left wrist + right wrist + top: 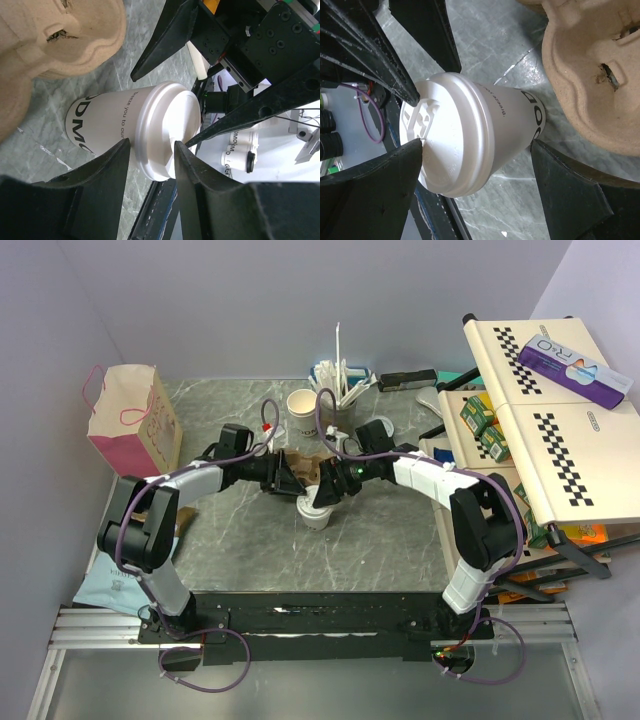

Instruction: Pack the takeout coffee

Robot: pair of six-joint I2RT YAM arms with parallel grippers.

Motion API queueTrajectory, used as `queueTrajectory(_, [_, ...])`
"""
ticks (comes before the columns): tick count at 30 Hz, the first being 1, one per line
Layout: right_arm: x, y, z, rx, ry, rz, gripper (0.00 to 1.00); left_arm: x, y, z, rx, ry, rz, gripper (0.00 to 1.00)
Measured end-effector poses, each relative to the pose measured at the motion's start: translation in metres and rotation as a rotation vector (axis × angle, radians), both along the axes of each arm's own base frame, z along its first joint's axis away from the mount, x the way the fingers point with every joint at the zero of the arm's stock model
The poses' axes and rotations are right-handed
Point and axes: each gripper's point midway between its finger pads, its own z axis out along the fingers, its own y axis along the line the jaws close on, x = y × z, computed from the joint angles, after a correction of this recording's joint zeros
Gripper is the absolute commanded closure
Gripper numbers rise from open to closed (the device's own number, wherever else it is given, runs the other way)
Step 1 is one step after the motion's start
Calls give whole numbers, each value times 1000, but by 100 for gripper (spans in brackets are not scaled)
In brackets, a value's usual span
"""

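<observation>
Found the fingers (107, 175) of the left gripper (152, 144) part open at the lid (167, 125). Found the right gripper (477, 145) spread wide around the cup (505, 125), not squeezing. Judged lidding seemingly done, though hard to confirm. Saw the cup upright on the table (485, 35), just beside the tray (590, 75). Left to do: seating it in a tray pocket.
</observation>
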Motion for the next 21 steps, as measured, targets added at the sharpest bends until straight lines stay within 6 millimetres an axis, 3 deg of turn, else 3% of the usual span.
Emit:
queueTrajectory(11, [-2, -1, 1, 17, 37, -20, 13, 2, 0, 0, 31, -9, -1, 54])
queueTrajectory(21, [-10, -3, 0, 70, 110, -31, 27, 3, 1, -1, 43, -18, -3, 54])
